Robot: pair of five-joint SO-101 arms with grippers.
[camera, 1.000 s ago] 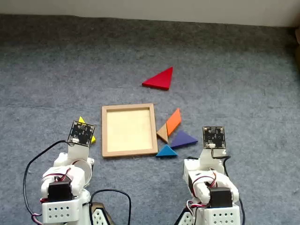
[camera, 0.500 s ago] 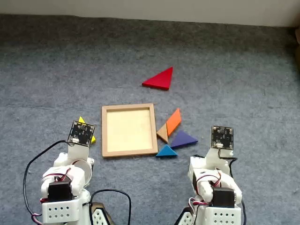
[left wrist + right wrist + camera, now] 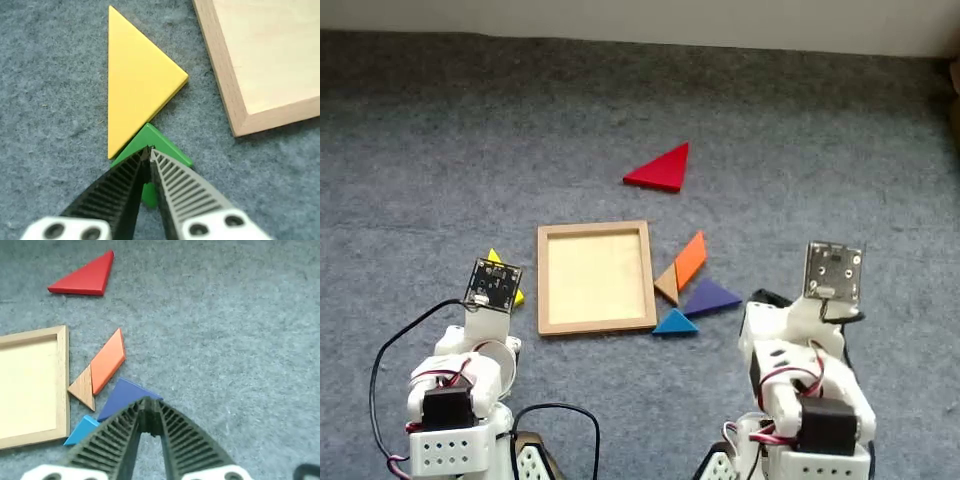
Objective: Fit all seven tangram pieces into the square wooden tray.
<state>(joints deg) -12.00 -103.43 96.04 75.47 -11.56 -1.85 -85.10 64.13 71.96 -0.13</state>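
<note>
The square wooden tray [image 3: 595, 229] lies empty mid-table. To one side of it lie an orange parallelogram [image 3: 691, 258], a tan triangle [image 3: 666, 284], a purple triangle [image 3: 711, 297] and a blue triangle [image 3: 674, 322]. A red triangle [image 3: 660, 169] lies farther back. On the tray's other side a yellow triangle [image 3: 135, 85] touches a green piece [image 3: 152, 142]. My left gripper [image 3: 148, 151] is shut, its tips over the green piece with nothing between them. My right gripper [image 3: 146, 404] is shut above the purple triangle [image 3: 125, 396], nothing in it.
Grey carpet covers the whole table. The left arm [image 3: 480, 335] stands beside the tray's near corner. The right arm [image 3: 805, 340] stands just beyond the purple triangle. The tray rim [image 3: 220, 75] is close to the yellow triangle.
The right arm has swung to the right and risen, away from the purple and blue triangles. The left arm and all pieces have stayed put.
</note>
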